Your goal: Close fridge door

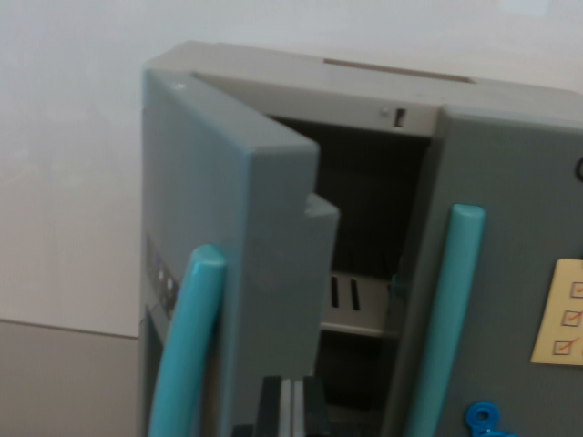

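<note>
Up close on a grey toy fridge (364, 91), and the only label in sight is a pale yellow checklist sticker (567, 314) at the wrist view's right edge, three small boxes with red-orange ticks, no words legible at this blur. There's a little black mark on the top frame (398, 116) too, unreadable.

The fridge has two doors. The left door (228, 237) is swung out toward the camera, ajar, its thick stepped inner edge standing clear of the cabinet. It carries a long teal handle (187, 346), curving down out of the bottom of the picture. The right door (519, 228) sits flush, with its own upright teal handle (446, 319) and a blue knob-like piece (483, 421) low down.

Between the doors a dark gap shows the interior, with a light grey slotted shelf (360, 305) inside. Plain pale wall (64, 182) to the left of the fridge, open room there beside the door's outer face.

The gripper (290, 408) just peeks in at the bottom centre, dark with a light strip, right by the open door's free edge. Too little of it shows to say how wide it stands or whether it grips anything.
</note>
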`<state>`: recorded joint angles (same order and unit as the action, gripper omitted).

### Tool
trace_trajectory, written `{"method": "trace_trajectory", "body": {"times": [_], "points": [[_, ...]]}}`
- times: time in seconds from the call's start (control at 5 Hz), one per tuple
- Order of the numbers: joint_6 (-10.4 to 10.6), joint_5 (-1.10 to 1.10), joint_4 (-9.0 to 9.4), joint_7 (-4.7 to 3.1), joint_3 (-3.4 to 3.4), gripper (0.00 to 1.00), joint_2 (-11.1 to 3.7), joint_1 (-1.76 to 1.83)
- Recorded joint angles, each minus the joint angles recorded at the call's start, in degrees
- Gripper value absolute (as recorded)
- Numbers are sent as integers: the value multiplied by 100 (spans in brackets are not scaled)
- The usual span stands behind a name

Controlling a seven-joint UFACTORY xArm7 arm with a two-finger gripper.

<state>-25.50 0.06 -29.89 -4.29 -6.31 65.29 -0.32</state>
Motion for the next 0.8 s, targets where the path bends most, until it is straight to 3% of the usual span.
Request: {"method": "trace_trajectory", "body": {"times": [0.2, 0.4, 0.6, 0.8], "points": [[0, 0, 0, 0, 0, 100, 0, 0], [0, 0, 1, 0, -157, 100, -61, 0], [0, 0, 1, 0, -157, 100, -61, 0], [0, 0, 1, 0, -289, 100, -262, 0]]}}
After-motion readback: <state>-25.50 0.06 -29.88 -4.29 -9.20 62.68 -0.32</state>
